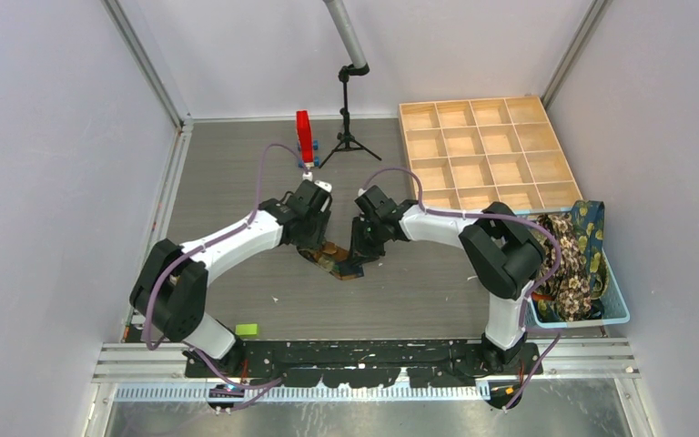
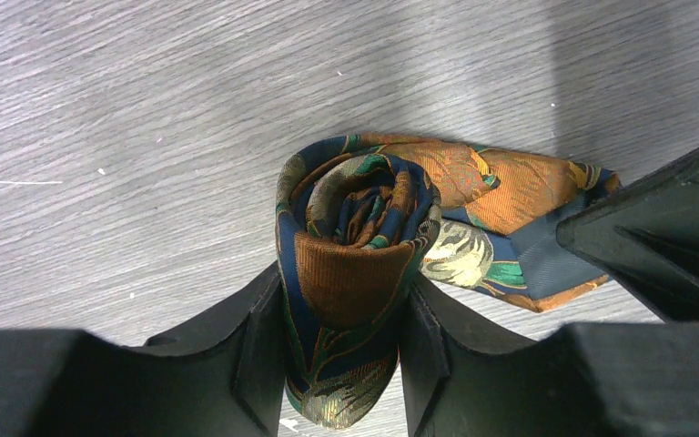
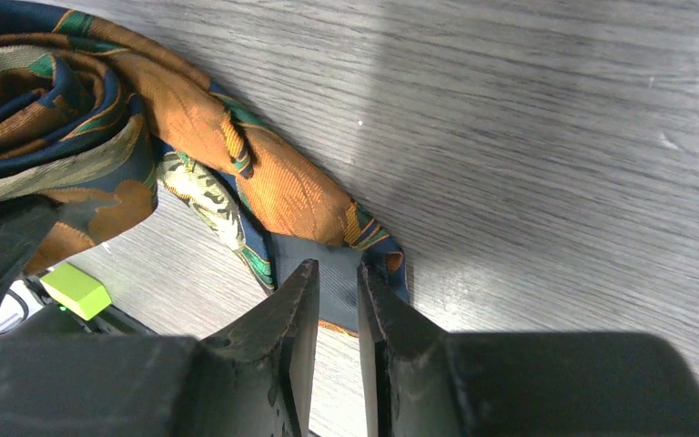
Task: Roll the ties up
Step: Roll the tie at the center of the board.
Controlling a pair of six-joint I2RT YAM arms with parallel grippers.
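Tie [image 2: 355, 264] orange, navy, teal, gold leaf pattern, grey wood-grain table [image 2: 146, 137]

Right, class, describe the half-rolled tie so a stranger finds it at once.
On the grey table, look between the left gripper and right gripper. The tie there is orange and navy. Unlike the ties heaped in the blue basket, it is wound into a coil.

Sheeny woven tie [image 2: 355, 273], matt wood-grain table [image 2: 146, 137]
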